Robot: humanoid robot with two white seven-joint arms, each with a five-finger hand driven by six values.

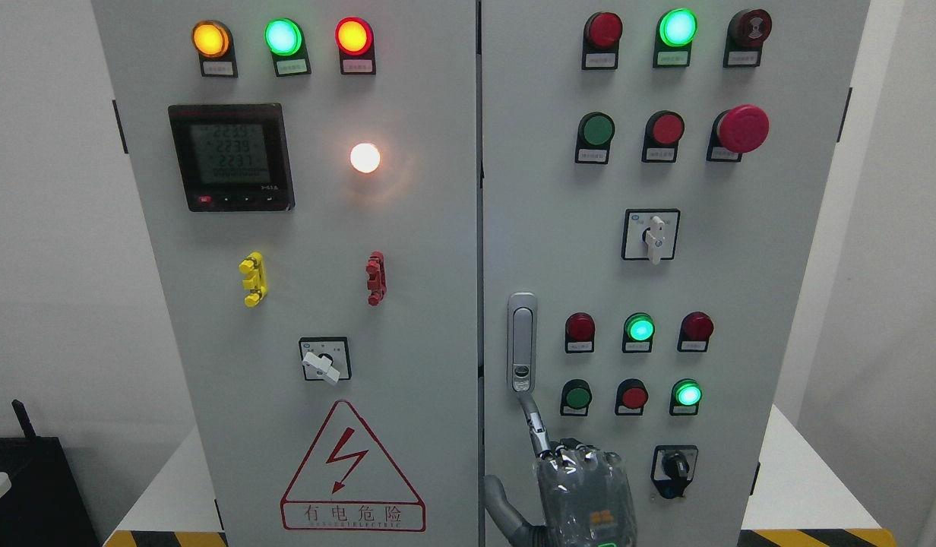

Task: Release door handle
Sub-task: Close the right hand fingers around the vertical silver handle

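Our hand (582, 486) sits low against the right door (787, 304), one finger stretched up to just under the handle (522, 342) and nothing held — whether it touches we can't tell. The handle lies flush by the seam (479, 228), so we judge the door shut, ready for retreat.

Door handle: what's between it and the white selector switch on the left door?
Head view: between the door handle and the white selector switch lie only bare grey panel and the vertical door seam.
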